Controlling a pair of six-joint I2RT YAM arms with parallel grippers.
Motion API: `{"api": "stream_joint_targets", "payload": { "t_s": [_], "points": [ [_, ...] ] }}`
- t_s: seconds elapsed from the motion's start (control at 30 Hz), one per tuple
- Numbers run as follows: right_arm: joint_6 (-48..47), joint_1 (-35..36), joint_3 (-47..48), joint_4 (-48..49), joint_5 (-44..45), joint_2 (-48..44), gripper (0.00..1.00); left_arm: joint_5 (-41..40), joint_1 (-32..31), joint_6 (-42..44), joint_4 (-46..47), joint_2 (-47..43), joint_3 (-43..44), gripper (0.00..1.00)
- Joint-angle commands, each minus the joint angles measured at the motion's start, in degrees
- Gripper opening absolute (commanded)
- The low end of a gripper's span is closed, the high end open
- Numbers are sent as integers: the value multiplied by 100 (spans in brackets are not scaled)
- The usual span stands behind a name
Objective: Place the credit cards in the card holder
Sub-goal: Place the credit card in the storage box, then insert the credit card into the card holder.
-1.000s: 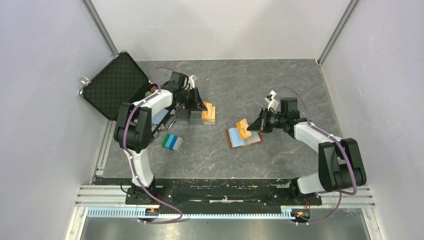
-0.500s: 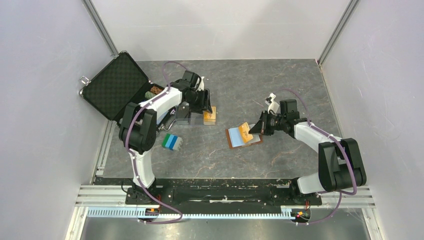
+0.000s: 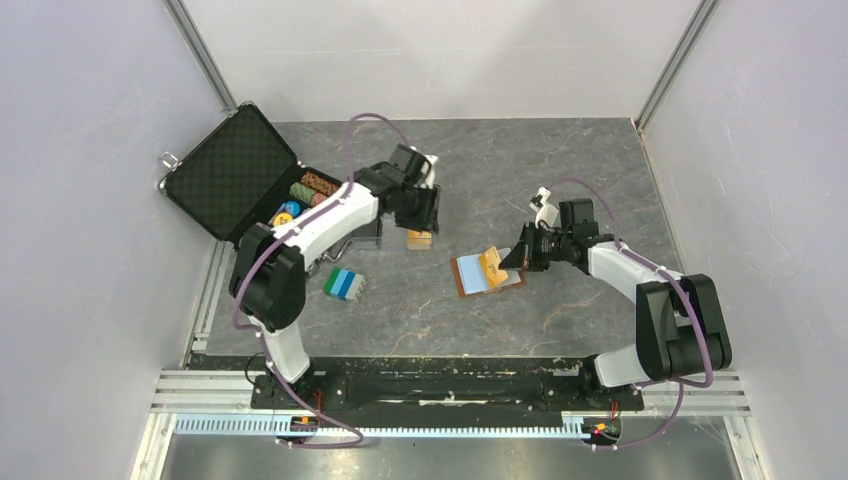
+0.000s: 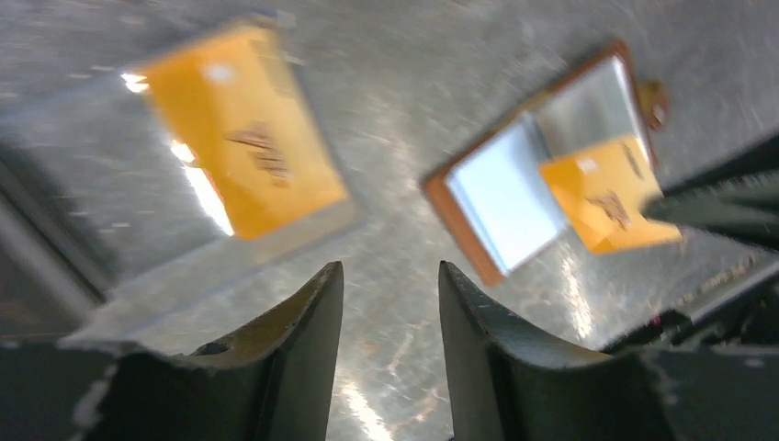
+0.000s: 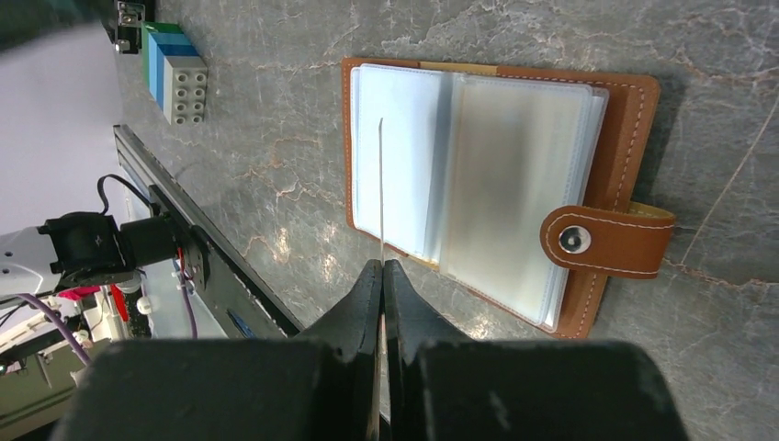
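Note:
The card holder [image 3: 470, 278] lies open mid-table, brown leather rim [image 5: 634, 147] round pale blue sleeves. My right gripper [image 3: 512, 258] is shut on an orange credit card [image 3: 491, 265], whose lower edge hangs just above the open holder. That card shows edge-on [image 5: 380, 184] ahead of the right gripper [image 5: 382, 266] in the right wrist view. Another orange credit card [image 3: 419, 240] lies flat on the table. My left gripper [image 3: 428, 212] hovers just above and behind it, open and empty. In the left wrist view the lying card [image 4: 243, 129] is at upper left, the holder [image 4: 501, 197] at right, and the left gripper [image 4: 388, 271] is over bare table.
A black foam-lined briefcase [image 3: 230, 170] stands open at the back left with poker chips [image 3: 300, 192] in it. A blue-green-white striped block [image 3: 344, 284] sits near the left arm. A dark flat thing [image 3: 366, 234] lies left of the lying card. Grey walls close in both sides.
My left gripper has opened and swung right, away from the briefcase side, to above the lying orange card. My right gripper has lowered its card slightly toward the holder.

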Motion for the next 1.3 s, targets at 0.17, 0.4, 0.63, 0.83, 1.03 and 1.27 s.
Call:
{"api": "stream_joint_targets", "payload": {
  "t_s": [0.17,0.4,0.63,0.83,1.03,1.27],
  "points": [
    [49,-186,437,84,146,275,0,52,-1371,-252,119,148,-259,41],
    [-37,-215,296,150,221,505,0,45,-1569,-191,-20,751,-59,32],
    [-4,-210,120,398,178,746,0,63,-1585,-173,-109,1242,-16,23],
    [-31,-214,49,572,41,926,0,201,-1589,-130,-177,1547,160,22],
    [-147,-215,53,650,-197,1014,0,243,-1589,-96,-296,1749,307,22],
    [-214,-214,-18,763,-376,1128,0,275,-1589,-68,-346,1822,362,21]
  ]
}}
